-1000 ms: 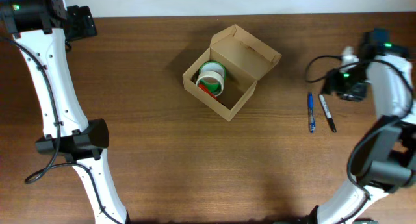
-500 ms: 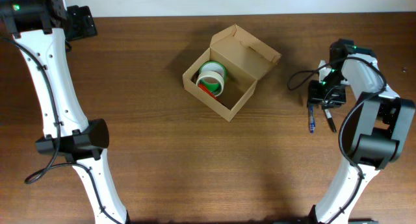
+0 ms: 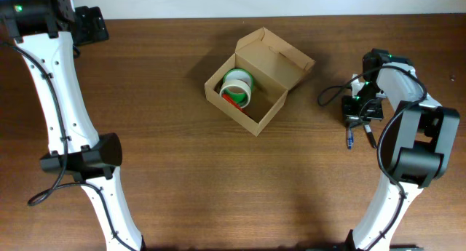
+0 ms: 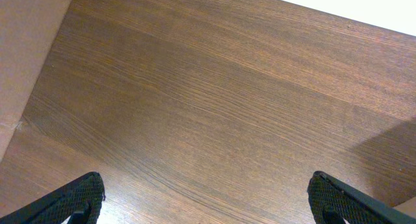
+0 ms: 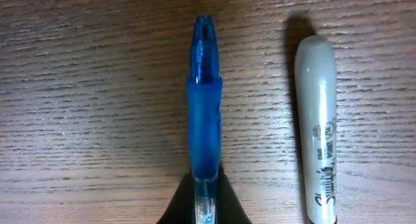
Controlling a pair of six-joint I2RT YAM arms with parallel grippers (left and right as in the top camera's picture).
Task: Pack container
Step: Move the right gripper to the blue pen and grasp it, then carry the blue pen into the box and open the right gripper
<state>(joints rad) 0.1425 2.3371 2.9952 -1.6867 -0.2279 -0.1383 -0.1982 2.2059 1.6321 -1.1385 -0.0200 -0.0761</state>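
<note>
The container (image 3: 273,65), a tan cardboard box with its flap lid standing open, sits at the table's middle back. A white, green and red tape roll (image 3: 236,87) lies inside it. To its right my right gripper (image 3: 357,114) is down at the table, shut on a blue pen (image 5: 204,100). The pen lies flat on the wood, with its clear barrel pinched between the black fingers (image 5: 179,208). The pen's lower end (image 3: 350,139) pokes out below the gripper. My left gripper (image 4: 208,204) hangs open over bare wood at the far back left (image 3: 95,25).
A grey marker (image 5: 318,120) lies parallel to the pen, a finger's width to its right, also seen as the marker (image 3: 370,138) from overhead. A tan surface (image 4: 23,62) fills the left edge of the left wrist view.
My right arm swung in from the right edge onto the pens, and its jaws closed on the blue pen. The left arm has not moved.
</note>
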